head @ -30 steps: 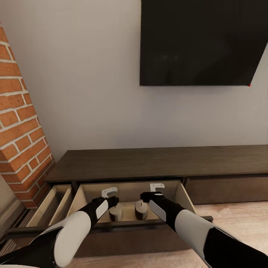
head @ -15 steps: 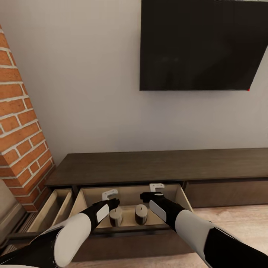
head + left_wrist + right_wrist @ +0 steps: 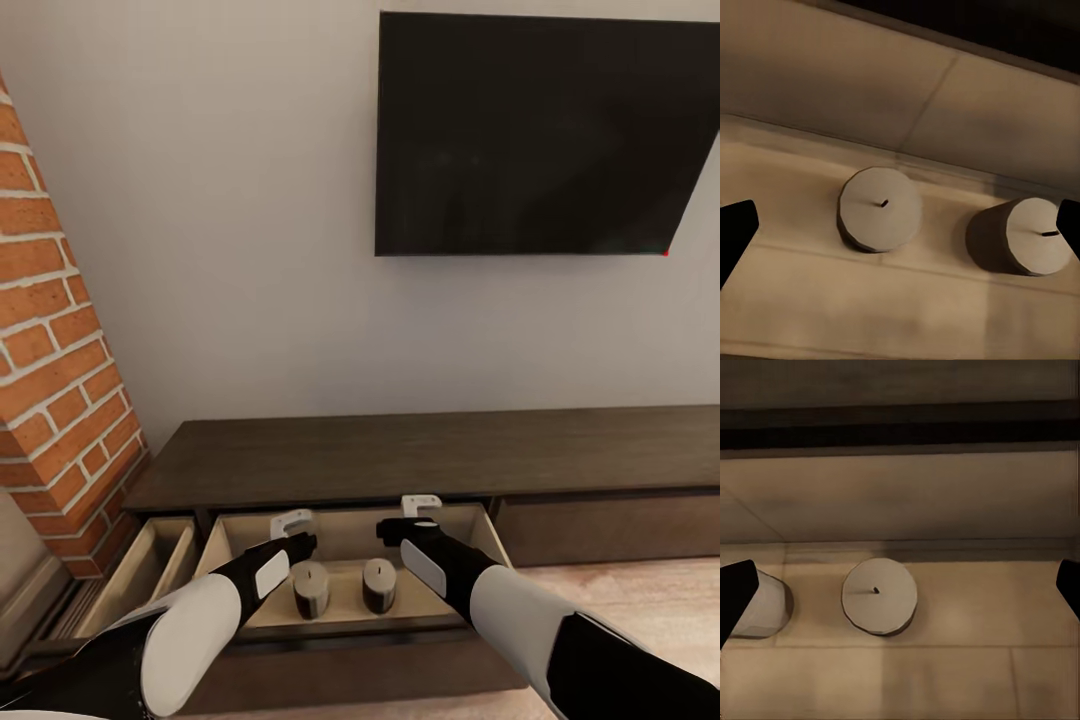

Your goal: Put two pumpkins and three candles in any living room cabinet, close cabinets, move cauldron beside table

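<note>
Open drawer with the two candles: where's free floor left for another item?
Drawer: bare floor right of right candle to the side wall, and left of left candle. Crowded: centre, both open grippers, left and right, hover there.

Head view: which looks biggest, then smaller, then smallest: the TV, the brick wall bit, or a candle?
1. TV, the largest.
2. Brick wall, cut off by the picture's edge.
3. Candles: left candle and right candle look alike, so they tie.
</note>
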Available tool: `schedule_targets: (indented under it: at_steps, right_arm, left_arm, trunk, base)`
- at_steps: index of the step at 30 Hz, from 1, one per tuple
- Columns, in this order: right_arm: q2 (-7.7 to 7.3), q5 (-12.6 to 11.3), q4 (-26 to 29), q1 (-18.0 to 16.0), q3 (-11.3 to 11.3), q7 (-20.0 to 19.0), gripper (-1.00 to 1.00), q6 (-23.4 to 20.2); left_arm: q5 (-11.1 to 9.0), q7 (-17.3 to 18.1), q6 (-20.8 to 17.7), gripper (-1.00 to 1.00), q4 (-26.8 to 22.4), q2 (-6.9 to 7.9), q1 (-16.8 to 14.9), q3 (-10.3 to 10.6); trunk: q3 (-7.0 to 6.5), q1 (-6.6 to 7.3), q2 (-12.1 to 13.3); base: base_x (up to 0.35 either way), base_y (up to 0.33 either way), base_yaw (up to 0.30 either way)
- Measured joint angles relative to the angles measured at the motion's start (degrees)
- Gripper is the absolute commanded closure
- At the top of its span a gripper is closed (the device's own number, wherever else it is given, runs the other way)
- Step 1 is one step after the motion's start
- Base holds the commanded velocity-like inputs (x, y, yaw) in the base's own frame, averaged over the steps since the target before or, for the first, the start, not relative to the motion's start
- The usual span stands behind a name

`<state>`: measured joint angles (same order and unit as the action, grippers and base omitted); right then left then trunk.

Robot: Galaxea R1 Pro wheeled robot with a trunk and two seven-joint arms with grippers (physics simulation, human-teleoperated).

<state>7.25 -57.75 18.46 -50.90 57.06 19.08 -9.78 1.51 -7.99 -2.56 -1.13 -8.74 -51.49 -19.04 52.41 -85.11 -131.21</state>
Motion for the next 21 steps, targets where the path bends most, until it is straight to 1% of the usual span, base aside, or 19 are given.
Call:
schedule_targets:
  at_steps: [8, 21]
  right_arm:
    - [-0.15, 0.0, -0.09, 0.07, -0.07, 0.08, -1.0, -0.04]
    - [0.15, -0.01, -0.12, 0.21, 0.08, 0.13, -1.0, -0.22]
  left_arm:
    - [0.0, -0.27, 0.0, -1.0, 0.0, 0.23, 0.02, 0.02]
    - [0.0, -0.27, -0.13, -1.0, 0.09, 0.17, 0.08, 0.02]
  trunk:
    - [-1.44, 1.76, 3.21]
    - [-3.77, 4.61, 8.42]
  base:
    - [0.0, 0.0, 0.0]
    - [0.0, 0.0, 0.0]
